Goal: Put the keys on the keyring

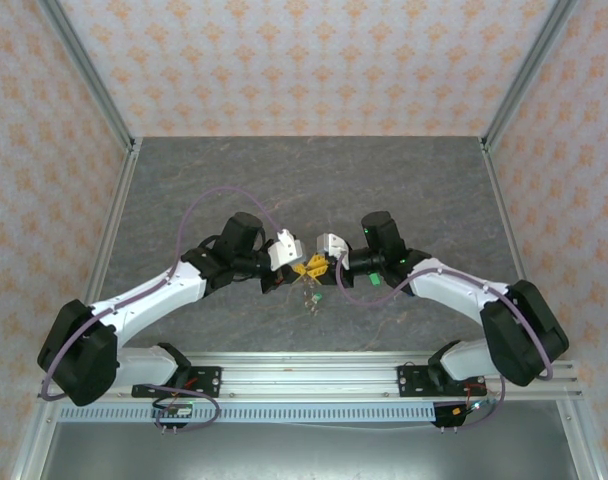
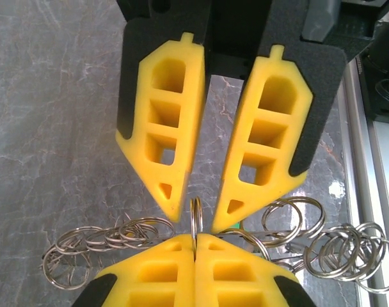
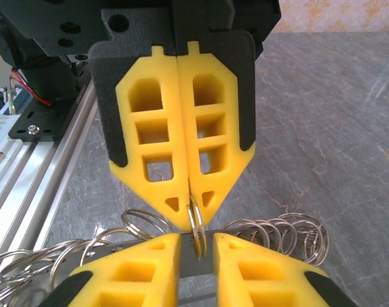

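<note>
The keyring shows as a string of many small metal split rings (image 2: 105, 236) hanging between the two grippers above the grey table. My left gripper (image 2: 196, 238) is shut on one small ring (image 2: 193, 217) that stands on edge. My right gripper (image 3: 198, 238) faces it tip to tip; its yellow fingers (image 3: 150, 262) stand slightly apart with that same ring (image 3: 193, 224) in the gap, touching neither pad. In the top view the left gripper (image 1: 296, 268) and right gripper (image 1: 320, 265) meet at mid-table, and small rings (image 1: 310, 296) dangle just below them.
More loose rings spread out to either side (image 2: 348, 256) (image 3: 290, 233). The aluminium base rail (image 3: 28, 166) runs along the near edge. Frame posts (image 1: 94, 90) and patterned walls bound the grey marbled table (image 1: 304, 180).
</note>
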Tool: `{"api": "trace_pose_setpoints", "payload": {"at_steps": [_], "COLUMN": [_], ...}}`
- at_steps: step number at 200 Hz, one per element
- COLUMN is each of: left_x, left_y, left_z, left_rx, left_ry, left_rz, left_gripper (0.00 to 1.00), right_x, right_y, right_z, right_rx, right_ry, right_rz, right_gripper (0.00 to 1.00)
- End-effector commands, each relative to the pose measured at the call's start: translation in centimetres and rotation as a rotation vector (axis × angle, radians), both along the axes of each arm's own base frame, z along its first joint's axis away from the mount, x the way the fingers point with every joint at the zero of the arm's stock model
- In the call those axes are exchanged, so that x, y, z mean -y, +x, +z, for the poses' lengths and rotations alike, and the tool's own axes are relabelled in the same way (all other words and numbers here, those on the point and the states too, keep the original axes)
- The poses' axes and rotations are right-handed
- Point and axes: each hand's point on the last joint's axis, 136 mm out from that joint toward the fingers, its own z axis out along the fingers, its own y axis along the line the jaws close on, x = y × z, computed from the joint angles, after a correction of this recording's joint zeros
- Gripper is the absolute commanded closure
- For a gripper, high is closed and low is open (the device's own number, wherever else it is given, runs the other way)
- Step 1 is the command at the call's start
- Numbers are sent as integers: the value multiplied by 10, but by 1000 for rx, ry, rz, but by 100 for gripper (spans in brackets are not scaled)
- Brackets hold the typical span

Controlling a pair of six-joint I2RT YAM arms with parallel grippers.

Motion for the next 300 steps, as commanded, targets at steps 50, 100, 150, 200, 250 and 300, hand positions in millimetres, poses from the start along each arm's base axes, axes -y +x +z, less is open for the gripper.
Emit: {"api": "trace_pose_setpoints", "payload": {"at_steps": [50, 100, 150, 200, 250, 300], "left_x": [1, -7, -20, -24, -23, -21], "left_y": [10, 16, 15, 15, 15, 14], "left_z": [22, 22, 32, 31, 30, 20], "left_rx": [78, 91, 120, 117, 111, 88], "left_ry": [-79, -119, -182, -202, -200, -164], "left_rz": [69, 161, 259, 290, 287, 259], "left_gripper": [100, 100, 100, 100, 100, 100], "right_x": [34, 134, 190, 172, 170, 163], "right_y": [33, 95, 91, 78, 74, 73], "right_z": [44, 48, -16, -69, -92, -108], "right_rx": [164, -89, -561, -864, -881, -859], "right_ry": [63, 124, 87, -174, -472, -602], "right_rz": [-383, -1198, -1545, -1507, -1533, -1529], "right_gripper": [74, 70, 62, 62, 61, 64]}}
